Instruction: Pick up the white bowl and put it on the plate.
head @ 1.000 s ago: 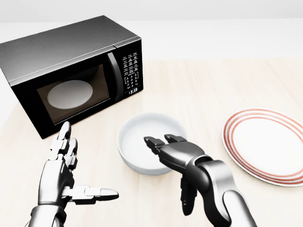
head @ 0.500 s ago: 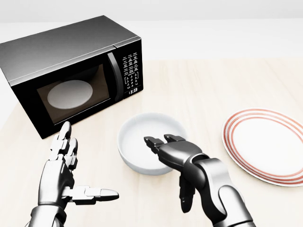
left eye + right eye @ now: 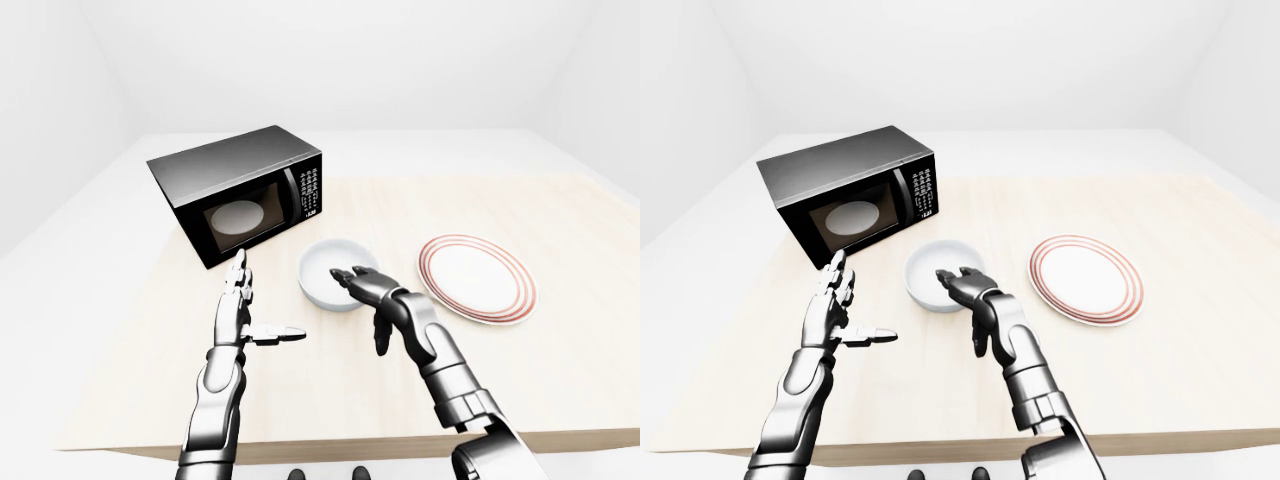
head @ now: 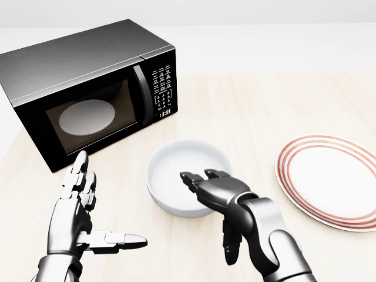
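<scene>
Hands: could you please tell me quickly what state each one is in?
Left hand: open, empty.
Right hand: open, fingers over the bowl, not gripping.

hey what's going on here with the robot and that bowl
The right robot hand reaches over the near rim of the white bowl, fingers open, not yet gripping. The left robot hand hovers open, apart from it. The red-rimmed plate lies bare to the bowl's right; a microwave stands upper left.

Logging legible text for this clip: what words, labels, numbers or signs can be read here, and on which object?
"3:33", roughly: the lit clock on the microwave control panel; the digits are blurry, so this reading is uncertain.
The panel's button labels: white marks, too small to read.
White bowl, plate, both hands: no text visible.
</scene>
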Controlling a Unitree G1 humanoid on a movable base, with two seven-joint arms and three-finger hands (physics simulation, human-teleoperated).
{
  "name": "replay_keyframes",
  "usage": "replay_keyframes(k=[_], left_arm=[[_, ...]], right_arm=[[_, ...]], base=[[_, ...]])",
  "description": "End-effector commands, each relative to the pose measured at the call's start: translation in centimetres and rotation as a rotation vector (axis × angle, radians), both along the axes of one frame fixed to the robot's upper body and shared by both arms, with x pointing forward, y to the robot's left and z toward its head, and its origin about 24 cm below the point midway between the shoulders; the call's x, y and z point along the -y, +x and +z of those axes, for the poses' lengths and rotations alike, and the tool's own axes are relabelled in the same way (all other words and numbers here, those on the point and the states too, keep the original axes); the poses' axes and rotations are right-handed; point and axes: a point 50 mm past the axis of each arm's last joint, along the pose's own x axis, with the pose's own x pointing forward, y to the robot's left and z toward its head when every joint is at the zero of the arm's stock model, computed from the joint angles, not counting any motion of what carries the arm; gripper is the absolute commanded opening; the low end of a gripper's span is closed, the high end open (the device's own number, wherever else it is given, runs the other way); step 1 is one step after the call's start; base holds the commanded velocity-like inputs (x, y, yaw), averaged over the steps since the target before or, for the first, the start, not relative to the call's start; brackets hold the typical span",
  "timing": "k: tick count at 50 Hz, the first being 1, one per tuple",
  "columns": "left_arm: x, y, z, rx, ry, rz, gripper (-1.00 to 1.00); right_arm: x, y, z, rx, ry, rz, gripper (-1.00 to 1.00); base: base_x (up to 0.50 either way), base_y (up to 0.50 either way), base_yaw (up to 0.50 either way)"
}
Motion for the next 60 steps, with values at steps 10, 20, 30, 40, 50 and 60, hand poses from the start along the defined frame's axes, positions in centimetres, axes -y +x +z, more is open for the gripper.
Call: replay_keyframes(k=[10,20,30,40,50,60], left_arm=[[0.0,0.0,0.0,0.002,0.001,-0.002,1.00],[0.0,-0.1,0.1,0.003,0.003,-0.003,1.00],[0.0,-0.1,0.1,0.003,0.003,-0.003,1.00],[0.0,-0.1,0.1,0.003,0.003,-0.003,1.00],[0.0,0.0,0.0,-0.001,-0.001,0.001,1.00],[0.0,0.0,0.0,-0.001,0.000,0.000,1.00]], right_arm=[[0.0,-0.1,-1.4,-0.023,-0.016,-0.011,1.00],[0.1,-0.1,-1.8,-0.029,-0.018,-0.015,1.00],[0.1,-0.3,-2.0,-0.033,-0.018,-0.014,-1.00],[0.0,-0.2,-1.9,-0.021,-0.019,-0.015,-1.00],[-0.1,0.5,-0.2,0.075,0.005,-0.023,-1.00],[-0.4,1.4,4.1,0.272,0.067,-0.024,-1.00]], base=[[0.00,0.00,0.00],[0.00,0.00,0.00],[0.00,0.00,0.00],[0.00,0.00,0.00],[0.00,0.00,0.00],[0.00,0.00,0.00]])
